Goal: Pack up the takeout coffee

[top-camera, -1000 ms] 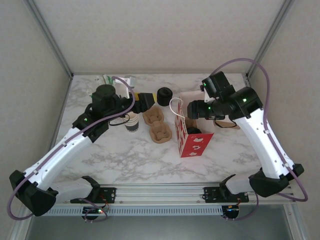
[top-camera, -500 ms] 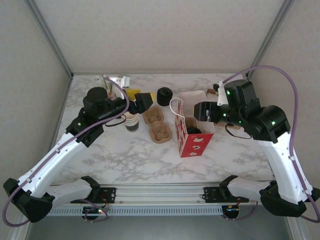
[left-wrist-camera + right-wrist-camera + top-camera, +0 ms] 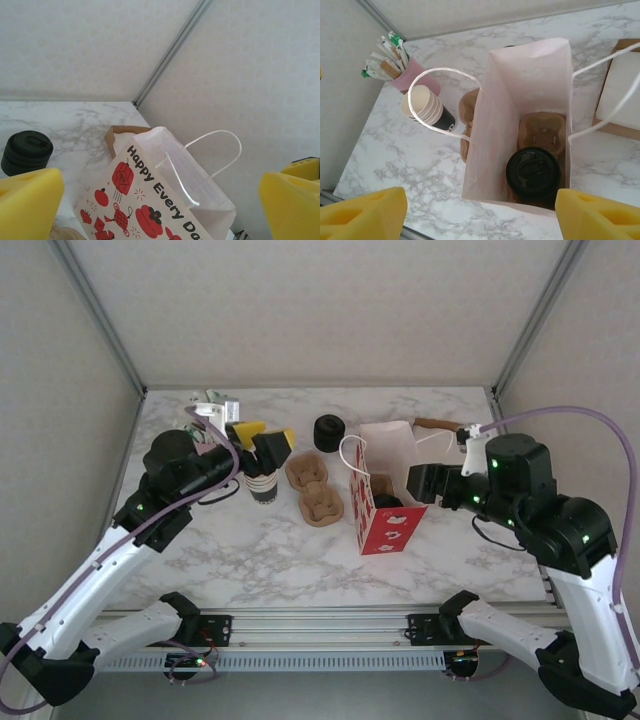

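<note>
The paper bag is standing toward the near right of the worktop. The takeout coffee is sitting inside it, upright, in a pulp carrier.

Treat the cup as light and thin-walled. It is likely to crush under a hard squeeze, and its black lid may pop off. If you are lifting it, take it gently around the lid rim.

The right gripper is hovering above the bag mouth, jaws spread wide and empty, with the coffee below them.

Farther back on the left, the left gripper is hanging over the cup stack. Its jaws are wide apart and empty, well away from the coffee.
</note>
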